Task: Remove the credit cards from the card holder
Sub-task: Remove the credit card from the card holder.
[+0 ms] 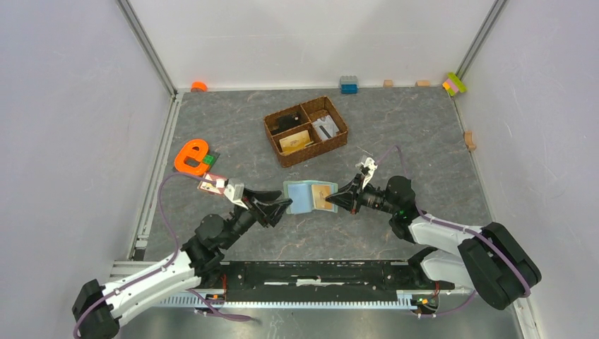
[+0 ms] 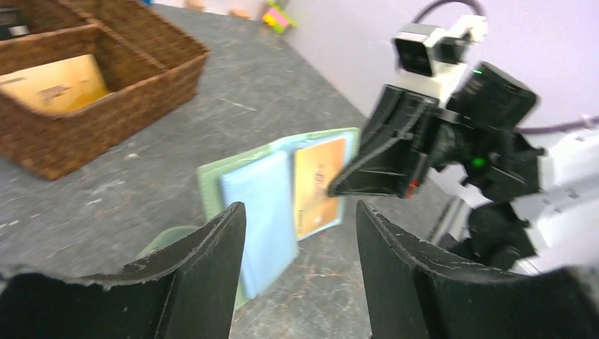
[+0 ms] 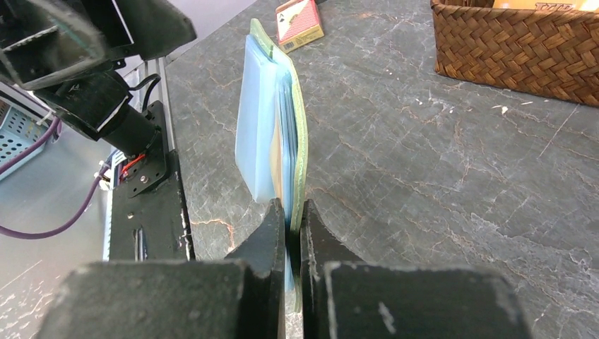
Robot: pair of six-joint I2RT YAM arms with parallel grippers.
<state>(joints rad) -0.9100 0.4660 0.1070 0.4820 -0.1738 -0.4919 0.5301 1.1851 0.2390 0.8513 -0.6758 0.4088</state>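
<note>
The card holder (image 1: pixel 300 197) is held on edge and open just above the table, sage-green outside (image 3: pixel 301 134) and pale blue inside (image 2: pixel 263 205). A tan-orange credit card (image 1: pixel 325 195) sits in its right half (image 2: pixel 319 185). My right gripper (image 1: pixel 337 199) is shut on the holder's right edge (image 3: pixel 289 209). My left gripper (image 1: pixel 284 205) is open at the holder's left side, with the blue flap just beyond its fingers (image 2: pixel 300 212) and nothing gripped. A small red-and-yellow box lies flat on the table to the left (image 3: pixel 298 21).
A brown wicker divided basket (image 1: pixel 283 157) stands behind the holder, with a tan card-like item (image 1: pixel 294 141) in one compartment. An orange letter e (image 1: pixel 191 157) lies at the left. Small blocks (image 1: pixel 348 85) line the back wall. The arms' black base rail (image 1: pixel 318 272) runs along the near edge.
</note>
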